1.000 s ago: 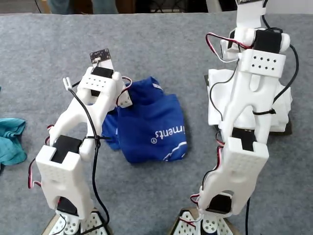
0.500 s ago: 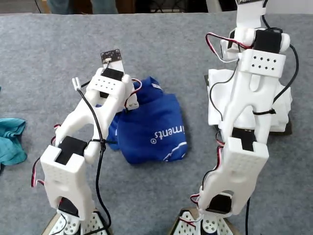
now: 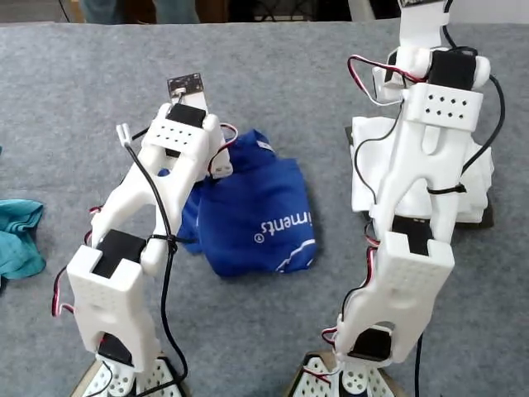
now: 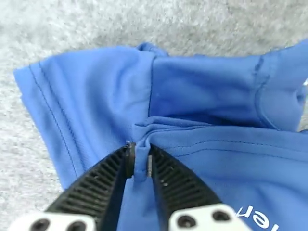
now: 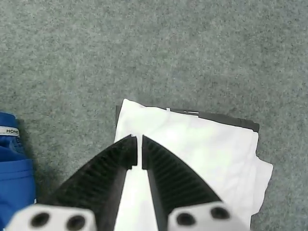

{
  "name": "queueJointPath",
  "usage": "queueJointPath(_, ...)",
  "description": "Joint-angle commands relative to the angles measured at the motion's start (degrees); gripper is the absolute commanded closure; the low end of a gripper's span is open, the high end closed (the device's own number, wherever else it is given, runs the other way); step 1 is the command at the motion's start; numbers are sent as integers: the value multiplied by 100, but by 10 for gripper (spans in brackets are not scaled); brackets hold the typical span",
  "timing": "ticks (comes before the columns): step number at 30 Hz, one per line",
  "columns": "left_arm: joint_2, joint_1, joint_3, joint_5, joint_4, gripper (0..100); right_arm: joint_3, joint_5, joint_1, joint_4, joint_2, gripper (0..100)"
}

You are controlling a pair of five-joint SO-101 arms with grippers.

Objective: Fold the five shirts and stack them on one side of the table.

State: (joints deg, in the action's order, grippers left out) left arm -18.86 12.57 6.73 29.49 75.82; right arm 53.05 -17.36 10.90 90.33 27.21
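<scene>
A blue shirt [image 3: 258,217] with white print lies crumpled in the middle of the grey table. My left gripper [image 4: 138,161] is shut on a raised fold of the blue shirt [image 4: 207,91] near its sleeve side. The left arm [image 3: 178,147] stands over the shirt's left edge. A folded white shirt [image 3: 481,175] rests on a dark folded one [image 3: 486,218] at the right. My right gripper [image 5: 139,147] hangs shut above the white shirt [image 5: 192,159], with nothing between its fingers. The dark shirt [image 5: 231,121] peeks out along the white one's far edge.
A teal shirt [image 3: 16,238] lies bunched at the table's left edge. Grey carpet-like table surface [image 3: 273,74] stretches bare across the far side. Both arm bases stand at the near edge.
My left arm has closed its gripper on the fold of the blue shirt and risen a little. The right arm has kept still.
</scene>
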Motion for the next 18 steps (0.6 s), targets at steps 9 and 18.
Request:
queueJointPath(9,352,-84,365,-202,35,971,295,-26,-88,35,-66,973)
queueJointPath(18,352,-1270,1930,-633,958,971,251,-26,-220,44,-48,973)
